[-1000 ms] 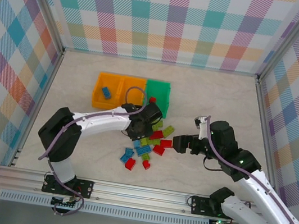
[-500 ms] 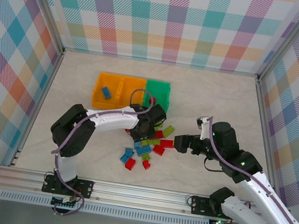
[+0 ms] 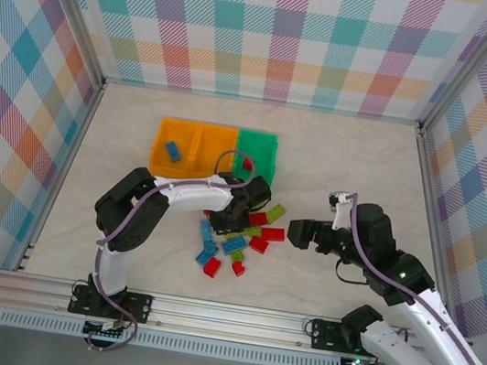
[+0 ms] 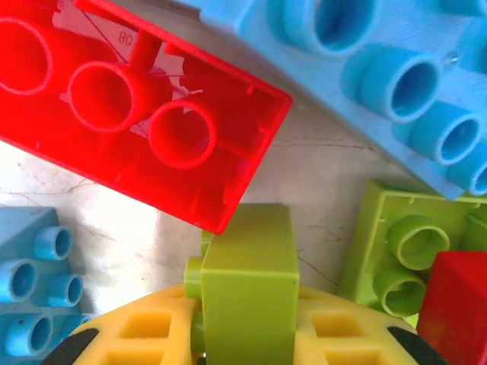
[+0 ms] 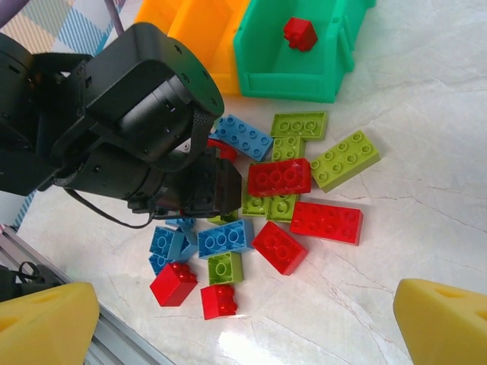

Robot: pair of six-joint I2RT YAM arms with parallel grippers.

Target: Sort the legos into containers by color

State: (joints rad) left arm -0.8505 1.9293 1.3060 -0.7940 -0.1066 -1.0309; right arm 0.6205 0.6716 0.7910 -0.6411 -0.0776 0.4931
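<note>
Left gripper (image 3: 242, 203) is nose-down in the pile of small studded plastic legos (image 5: 293, 179) on the tabletop (image 3: 340, 161). A lime green brick (image 4: 247, 293) sits at its yellow pads, but I can't tell if it's clamped. Risk: the upturned red brick (image 4: 137, 114) right beside it could snag on lift. Right gripper (image 5: 243, 327) is spread wide and holds nothing. Bins: the left orange plastic bin (image 3: 160, 168) holds a blue brick (image 3: 172, 149), the green plastic bin (image 5: 304, 76) a small red brick (image 5: 300, 32).

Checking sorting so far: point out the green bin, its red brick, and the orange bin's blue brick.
green bin (image 5: 288, 77): right wrist view, front wall.
red brick (image 5: 300, 33): right wrist view, top face.
blue brick (image 3: 172, 150): top external view, its middle.
</note>
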